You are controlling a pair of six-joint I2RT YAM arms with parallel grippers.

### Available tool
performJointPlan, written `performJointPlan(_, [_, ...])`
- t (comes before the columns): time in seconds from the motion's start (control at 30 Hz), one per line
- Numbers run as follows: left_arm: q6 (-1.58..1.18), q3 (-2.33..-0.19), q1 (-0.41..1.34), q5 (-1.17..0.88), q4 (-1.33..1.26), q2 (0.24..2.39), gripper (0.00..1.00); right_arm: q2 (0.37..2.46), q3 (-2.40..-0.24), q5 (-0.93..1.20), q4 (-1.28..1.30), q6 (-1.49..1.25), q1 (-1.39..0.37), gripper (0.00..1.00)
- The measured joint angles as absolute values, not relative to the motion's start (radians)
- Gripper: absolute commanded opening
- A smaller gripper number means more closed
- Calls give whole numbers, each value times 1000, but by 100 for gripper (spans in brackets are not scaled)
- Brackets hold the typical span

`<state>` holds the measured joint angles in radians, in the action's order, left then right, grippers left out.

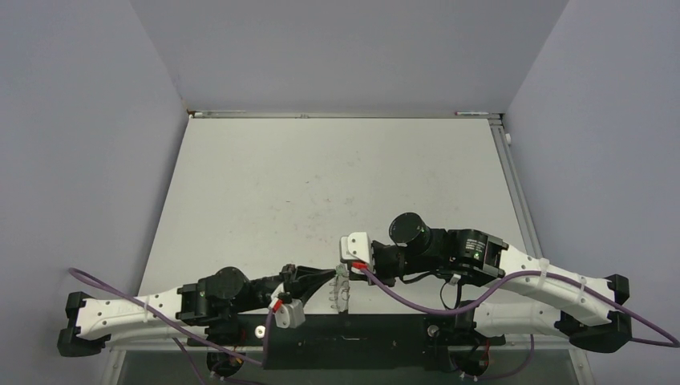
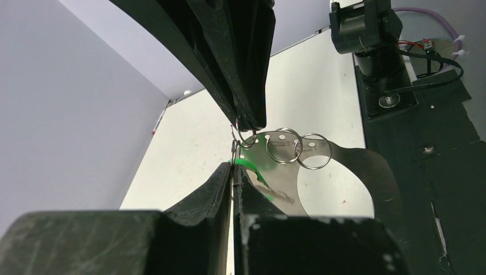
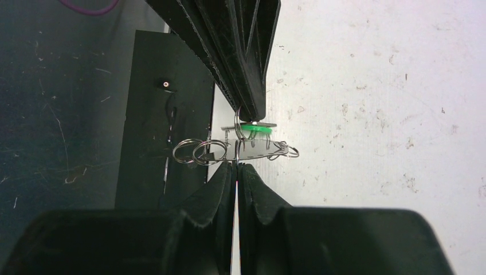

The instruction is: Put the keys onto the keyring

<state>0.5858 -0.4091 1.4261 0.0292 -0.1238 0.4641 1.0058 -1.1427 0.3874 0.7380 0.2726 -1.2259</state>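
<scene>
Closest to the left wrist lens, the left pincer (image 2: pixel 233 167) is pressed shut. A thin wire loop juts from its tips, so it appears to be pinching that loop. Facing it tip to tip, the right pincer (image 3: pixel 236 165) is also closed, seemingly on a small wire loop of the keyring (image 2: pixel 367 166), which hangs in the air between the two arms above the near edge of the bench (image 1: pixel 321 176).

Small wire loops (image 2: pixel 298 144) edge the ring. One more sits right where the two pincers meet, touching or almost touching the left pincer's loop. Whether that loop is already threaded onto it is too fine to tell.

The step in hand looks like working the left pincer's loop onto that one. Doing it well calls for the right arm to hold the ring steady while the left makes only small, slow turns. Both grips should stay firm, since so small a loop would slip easily, and neither pincer should let go until the loop is plainly caught.
</scene>
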Motion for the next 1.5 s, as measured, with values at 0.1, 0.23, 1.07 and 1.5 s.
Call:
performJointPlan(0.1, [590, -409, 1428, 47, -125, 464, 0, 1006, -1150, 379, 744, 273, -1226, 5])
performJointPlan(0.23, [591, -409, 1431, 65, -138, 470, 0, 1006, -1157, 373, 749, 273, -1227, 5])
performJointPlan(1.07, [639, -374, 1431, 25, -169, 496, 43, 887, -1068, 322, 625, 248, -1227, 5])
performJointPlan(1.5, [370, -400, 1431, 64, -184, 437, 37, 810, -926, 306, 481, 251, -1227, 5])
